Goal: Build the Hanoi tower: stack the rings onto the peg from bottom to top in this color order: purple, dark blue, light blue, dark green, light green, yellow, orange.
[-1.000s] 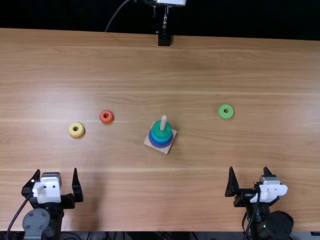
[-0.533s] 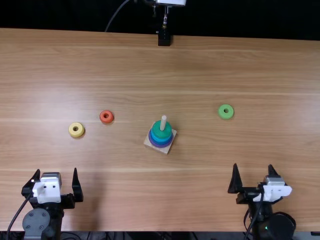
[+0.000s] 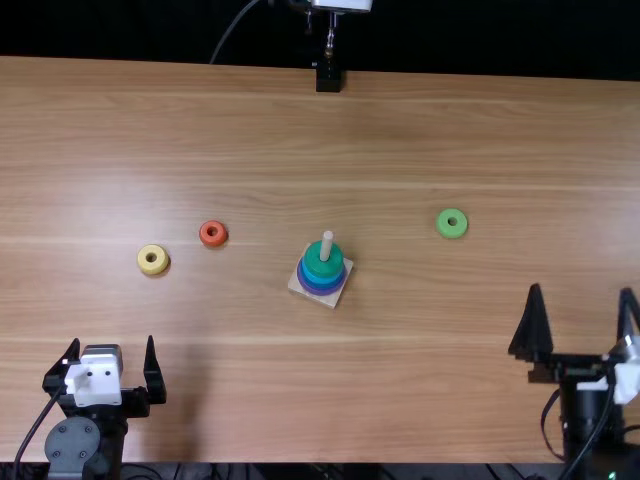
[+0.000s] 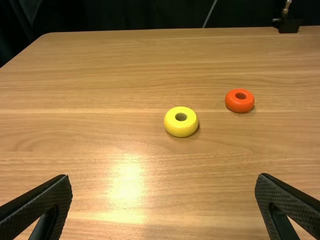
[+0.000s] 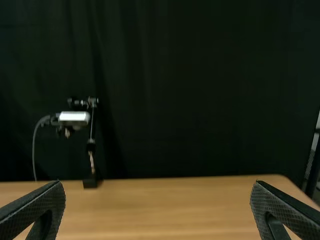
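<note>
In the top view my left gripper [image 3: 114,362] stands open at the near left, my right gripper [image 3: 580,318] open at the near right. The peg [image 3: 327,246] rises from a square wooden base [image 3: 333,300] near the middle, holding purple [image 3: 322,291], blue [image 3: 318,280] and dark green [image 3: 321,262] rings, dark green uppermost. A light green ring [image 3: 452,223] lies right of it; orange [image 3: 213,233] and yellow [image 3: 153,260] rings lie left. The left wrist view has the yellow ring [image 4: 181,122] and orange ring [image 4: 240,100] beyond the left gripper [image 4: 162,205]. The right gripper [image 5: 154,207] is empty.
A camera stand [image 3: 329,75] is at the table's far edge, with a dark curtain [image 5: 200,90] behind. The wooden table [image 3: 400,400] extends around the base and loose rings.
My right gripper has risen higher above the table, its fingers still open. The left arm and the rings keep their places.
</note>
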Controlling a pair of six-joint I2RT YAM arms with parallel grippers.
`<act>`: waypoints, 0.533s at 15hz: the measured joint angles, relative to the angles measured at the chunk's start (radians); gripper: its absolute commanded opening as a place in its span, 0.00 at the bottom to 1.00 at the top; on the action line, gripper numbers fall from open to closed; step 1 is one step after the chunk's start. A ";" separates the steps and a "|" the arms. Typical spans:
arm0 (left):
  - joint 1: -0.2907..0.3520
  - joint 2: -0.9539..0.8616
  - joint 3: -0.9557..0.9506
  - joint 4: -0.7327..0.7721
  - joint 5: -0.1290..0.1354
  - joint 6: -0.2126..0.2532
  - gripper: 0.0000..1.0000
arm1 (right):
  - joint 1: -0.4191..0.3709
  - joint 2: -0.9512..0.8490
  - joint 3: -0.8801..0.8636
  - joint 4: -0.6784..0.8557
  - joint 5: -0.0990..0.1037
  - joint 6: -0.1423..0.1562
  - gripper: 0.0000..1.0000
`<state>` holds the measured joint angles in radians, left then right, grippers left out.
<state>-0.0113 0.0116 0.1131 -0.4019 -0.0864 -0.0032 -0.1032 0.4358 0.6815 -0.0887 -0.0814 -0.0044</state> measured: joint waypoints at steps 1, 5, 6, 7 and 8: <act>0.000 0.000 0.000 0.000 0.000 0.000 1.00 | 0.000 0.081 0.064 0.000 0.000 0.001 1.00; 0.000 0.000 0.000 0.000 0.000 0.000 1.00 | 0.000 0.441 0.314 -0.229 0.000 0.002 1.00; 0.000 0.000 0.000 0.000 0.000 0.000 1.00 | 0.010 0.520 0.372 -0.332 0.001 0.003 1.00; 0.000 0.000 0.000 0.000 0.000 0.000 1.00 | 0.035 0.611 0.436 -0.429 0.004 0.003 1.00; 0.000 0.000 0.000 0.000 0.000 0.000 1.00 | 0.068 0.698 0.494 -0.507 0.007 0.002 1.00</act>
<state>-0.0113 0.0116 0.1131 -0.4019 -0.0868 -0.0029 -0.0349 1.1343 1.1759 -0.5957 -0.0742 -0.0021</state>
